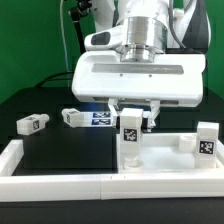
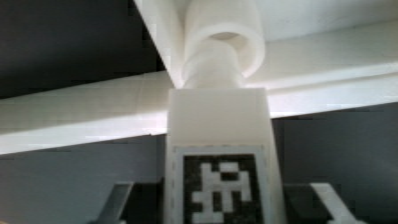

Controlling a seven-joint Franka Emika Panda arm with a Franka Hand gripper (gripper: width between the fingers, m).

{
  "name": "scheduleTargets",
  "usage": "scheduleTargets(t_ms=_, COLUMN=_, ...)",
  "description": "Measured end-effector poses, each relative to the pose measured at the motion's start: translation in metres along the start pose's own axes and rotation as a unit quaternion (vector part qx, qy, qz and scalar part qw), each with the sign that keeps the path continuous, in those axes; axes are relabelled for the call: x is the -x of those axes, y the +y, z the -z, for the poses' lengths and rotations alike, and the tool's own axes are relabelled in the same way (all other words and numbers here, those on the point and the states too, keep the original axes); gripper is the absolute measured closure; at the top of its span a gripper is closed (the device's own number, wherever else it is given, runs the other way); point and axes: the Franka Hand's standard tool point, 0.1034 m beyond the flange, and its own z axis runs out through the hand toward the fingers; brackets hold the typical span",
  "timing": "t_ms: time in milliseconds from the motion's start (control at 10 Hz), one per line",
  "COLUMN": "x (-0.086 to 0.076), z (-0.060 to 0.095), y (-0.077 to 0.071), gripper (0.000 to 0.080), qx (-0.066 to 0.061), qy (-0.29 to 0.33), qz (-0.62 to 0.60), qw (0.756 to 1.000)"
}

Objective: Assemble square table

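The white square tabletop lies at the exterior view's lower right. One white leg with a black-and-white tag stands upright at the tabletop's near left corner. My gripper comes down over its top, with a finger on each side. In the wrist view the tagged leg runs away from the gripper and its round end meets the tabletop. The jaws are shut on this leg. A second leg stands upright at the tabletop's right side. Two more legs lie loose on the black table.
The marker board lies flat behind the gripper, partly hidden by it. Low white border strips run along the front and the exterior view's left. A black cable hangs at the back left.
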Motion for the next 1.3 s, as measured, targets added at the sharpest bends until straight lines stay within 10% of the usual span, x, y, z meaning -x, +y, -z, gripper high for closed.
scheduleTargets(t_ms=1000, x=0.014, z=-0.005, y=-0.007, gripper=0.0512, qx=0.001, qy=-0.009, qz=-0.003, qw=1.0)
scheduleTargets(t_ms=1300, x=0.014, z=-0.005, y=-0.007, gripper=0.0188, qx=0.001, qy=-0.01, qz=-0.002, qw=1.0)
